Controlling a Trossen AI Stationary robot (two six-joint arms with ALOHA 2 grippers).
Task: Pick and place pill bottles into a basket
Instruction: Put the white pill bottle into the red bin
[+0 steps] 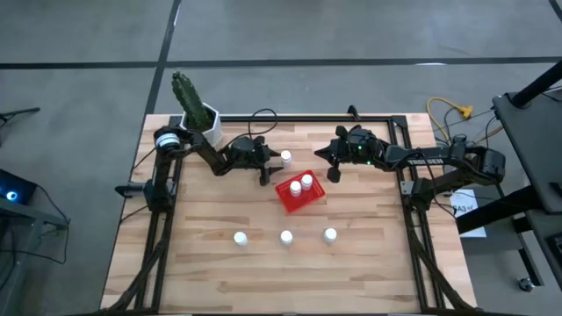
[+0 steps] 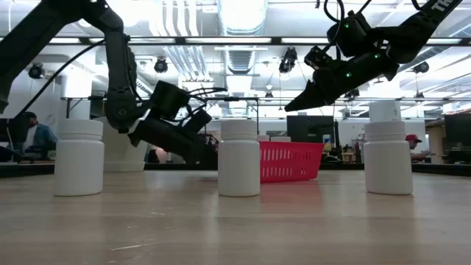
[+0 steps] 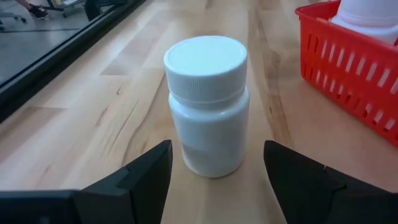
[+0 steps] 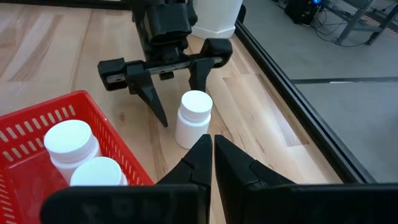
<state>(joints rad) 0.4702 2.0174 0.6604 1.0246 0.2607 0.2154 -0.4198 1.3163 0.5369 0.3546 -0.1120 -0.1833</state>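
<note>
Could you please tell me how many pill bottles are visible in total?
6: two in the basket at and, one before the left tool, three in front.

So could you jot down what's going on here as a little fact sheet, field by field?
Basket: red basket near the table's middle, set at an angle
Bottles inside: two
Bottles outside: four; three in a row near the front, one by the left gripper
Left gripper: open, one finger on each side of that bottle, not yet closed on it
Right gripper: shut, empty, raised above the table beside the basket
Other: potted cactus at the table's back left corner
</note>
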